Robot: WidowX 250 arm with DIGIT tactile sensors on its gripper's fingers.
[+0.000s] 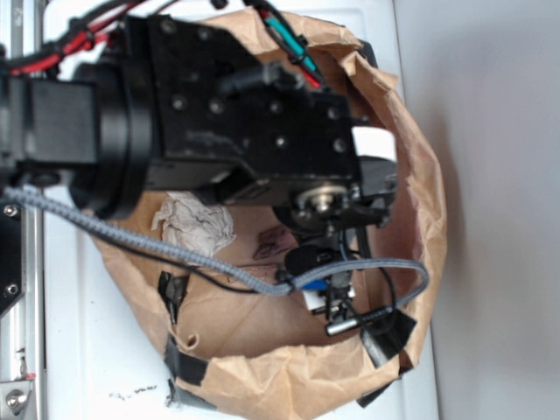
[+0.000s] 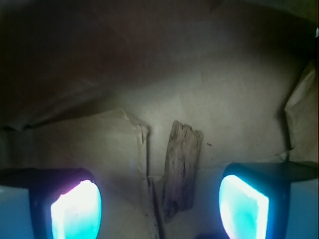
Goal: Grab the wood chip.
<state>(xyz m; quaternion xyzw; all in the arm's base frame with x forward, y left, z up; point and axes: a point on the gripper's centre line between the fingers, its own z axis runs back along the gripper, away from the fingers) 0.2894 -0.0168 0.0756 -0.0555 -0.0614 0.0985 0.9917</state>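
Wood chip lies flat on the brown paper floor of a paper-lined basin, long axis running roughly away from the wrist camera, rough ends and dark grain streaks visible. In the wrist view it sits between the two glowing teal pads, nearer the middle than either one, touching neither. Gripper hangs over the chip with its jaws apart and nothing between them but the chip lying below. A torn paper flap edge runs just beside the chip on its left, dropping toward the lower frame edge.

Exterior view: arm body covers most of the basin, gripper end pointing down into the lower right part of it. Crumpled white paper wad rests on the basin floor to the left of the gripper, apart from it. Grey braided cable crosses in front of the wad. Black tape pieces hold the paper rim. Basin stands on a white desk. Chip itself cannot be made out in this view.
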